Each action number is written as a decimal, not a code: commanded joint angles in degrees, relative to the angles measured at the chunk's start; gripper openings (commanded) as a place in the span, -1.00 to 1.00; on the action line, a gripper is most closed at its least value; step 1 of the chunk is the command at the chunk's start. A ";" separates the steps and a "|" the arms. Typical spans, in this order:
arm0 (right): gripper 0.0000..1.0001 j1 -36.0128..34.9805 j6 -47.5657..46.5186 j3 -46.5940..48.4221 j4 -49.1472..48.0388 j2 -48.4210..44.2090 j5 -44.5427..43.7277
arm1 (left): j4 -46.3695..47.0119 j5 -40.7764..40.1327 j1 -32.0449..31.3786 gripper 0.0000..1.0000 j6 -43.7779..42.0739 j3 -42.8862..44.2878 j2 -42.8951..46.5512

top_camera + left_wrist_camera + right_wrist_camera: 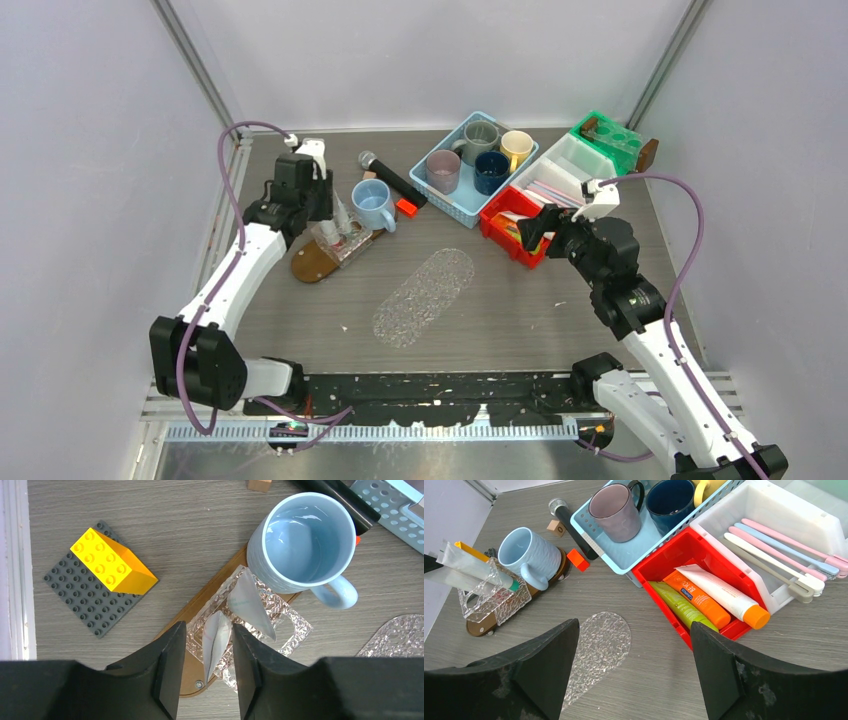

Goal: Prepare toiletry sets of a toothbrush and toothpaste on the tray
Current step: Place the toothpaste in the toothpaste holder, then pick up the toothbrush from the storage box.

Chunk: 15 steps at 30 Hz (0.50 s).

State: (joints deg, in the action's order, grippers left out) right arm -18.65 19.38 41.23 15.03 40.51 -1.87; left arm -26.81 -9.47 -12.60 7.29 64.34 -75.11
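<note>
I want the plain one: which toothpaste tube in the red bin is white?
The white tube, orange-capped, nearest the toothbrushes; the orange tube and green tube lie beside it.

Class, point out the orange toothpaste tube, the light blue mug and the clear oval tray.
orange toothpaste tube point(697, 599), right wrist view, middle of its body.
light blue mug point(300, 545), left wrist view, inside bottom.
clear oval tray point(425, 297), top external view, bare centre.

One white toothpaste tube point(216, 642) and a second white tube point(248, 605) stand crimp-up in the glass holder point(292, 626), one seemingly green-capped. A green tube point(681, 605), an orange tube point(696, 599) and an orange-capped white tube point(719, 590) lie side by side in the red bin point(659, 562). Pink, blue and white toothbrushes point(784, 550) lie flat in the white bin point(769, 495).
</note>
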 commanded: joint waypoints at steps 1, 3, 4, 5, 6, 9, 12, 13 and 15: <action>0.77 -0.15 -0.39 0.82 -1.48 -0.42 -0.86 | 1.12 -1.35 0.34 -0.09 0.45 1.69 2.03; 0.77 -0.15 -0.20 1.23 -0.93 -0.31 -1.44 | 0.10 -1.69 0.38 0.08 0.45 2.56 3.06; 0.76 -0.15 -0.10 1.40 -0.34 -0.24 -1.99 | -0.50 -1.76 0.37 0.19 0.40 3.03 3.79; 0.77 -0.15 0.03 1.90 0.53 -0.08 -2.26 | -0.99 -1.77 0.38 0.28 0.36 3.41 4.48; 0.77 -0.15 0.13 2.17 0.97 0.05 -2.83 | -1.54 -1.73 0.38 0.38 0.31 3.81 5.24; 0.77 -0.15 1.12 3.41 3.37 0.94 -5.16 | -3.12 -1.56 0.38 0.66 0.12 4.30 8.32; 0.78 0.03 2.45 4.13 5.68 2.69 -6.73 | -4.15 -0.76 0.34 0.83 -0.20 3.73 12.14; 0.78 0.16 3.35 4.21 6.70 3.06 -7.11 | -4.33 -0.12 0.38 0.86 -0.32 3.38 13.50; 0.78 1.12 4.64 4.27 7.85 4.33 -7.44 | -4.54 1.19 0.38 0.89 -0.96 2.44 16.79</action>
State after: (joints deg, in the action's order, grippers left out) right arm -18.55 21.17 42.98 20.05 43.31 -6.39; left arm -30.65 -9.98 -12.60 7.16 65.84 -64.16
